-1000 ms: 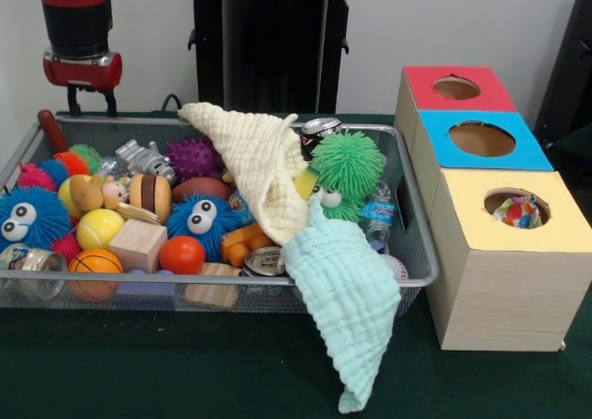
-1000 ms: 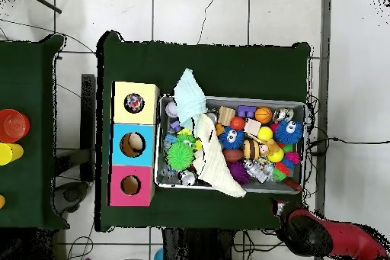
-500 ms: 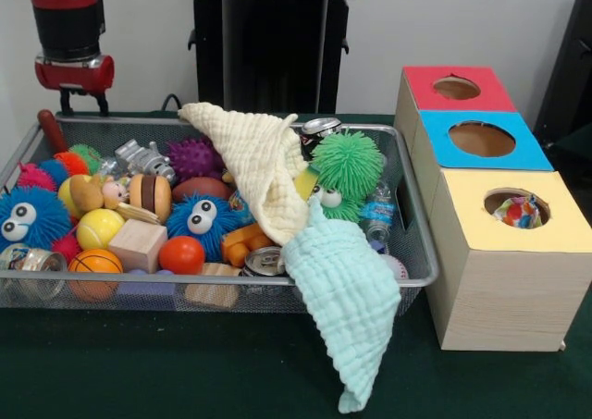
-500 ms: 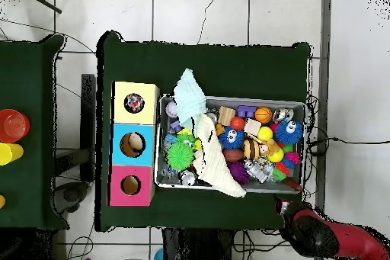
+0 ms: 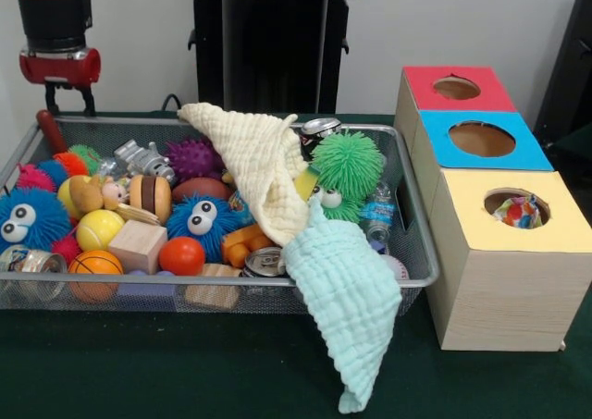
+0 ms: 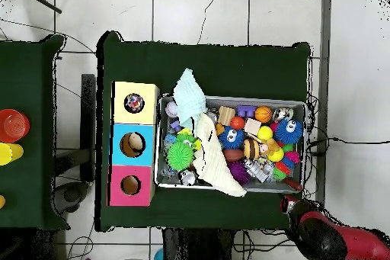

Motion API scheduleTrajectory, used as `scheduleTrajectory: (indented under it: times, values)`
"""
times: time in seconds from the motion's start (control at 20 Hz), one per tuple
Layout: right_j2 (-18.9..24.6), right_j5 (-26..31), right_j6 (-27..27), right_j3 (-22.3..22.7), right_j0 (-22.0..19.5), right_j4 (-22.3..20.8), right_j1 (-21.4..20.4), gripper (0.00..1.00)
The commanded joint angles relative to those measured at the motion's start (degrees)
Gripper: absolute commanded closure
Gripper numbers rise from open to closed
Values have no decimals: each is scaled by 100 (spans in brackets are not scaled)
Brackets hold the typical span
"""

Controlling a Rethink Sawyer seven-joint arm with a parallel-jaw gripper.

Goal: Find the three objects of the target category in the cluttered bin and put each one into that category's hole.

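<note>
The wire mesh bin (image 5: 139, 281) is full of toys. The cream waffle cloth (image 5: 259, 169) lies across its middle, up to the far rim. The mint-green waffle cloth (image 5: 347, 299) hangs over the near rim onto the table. The confetti cloth (image 5: 518, 212) sits inside the hole of the yellow-topped box (image 5: 560, 232). My gripper (image 5: 67, 100) hangs open and empty above the bin's far left corner, away from the cloths. In the overhead view the arm (image 6: 320, 230) is beside the bin's corner, with the cream cloth (image 6: 213, 162), mint cloth (image 6: 188, 93) and confetti cloth (image 6: 135, 104) visible.
Blue-topped (image 5: 481, 140) and red-topped (image 5: 456, 88) boxes stand behind the yellow one. The bin holds fuzzy blue balls with eyes (image 5: 199, 220), a green fuzzy ball (image 5: 347, 165), balls, wooden blocks, cans. The black pedestal (image 5: 273, 40) stands behind the bin.
My gripper has moved left and slightly up in the front view, away from the bin's middle. The cloths and toys have not moved.
</note>
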Motion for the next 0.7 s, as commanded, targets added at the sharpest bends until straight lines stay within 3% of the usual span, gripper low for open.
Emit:
scheduleTrajectory:
  times: [0.05,0.45,0.7]
  values:
    - [970,-231,-880,-240,-77,-110,-320,0]
    - [1032,787,-1329,-194,-165,228,-195,0]
    - [1143,1540,-1557,46,-223,735,-588,0]
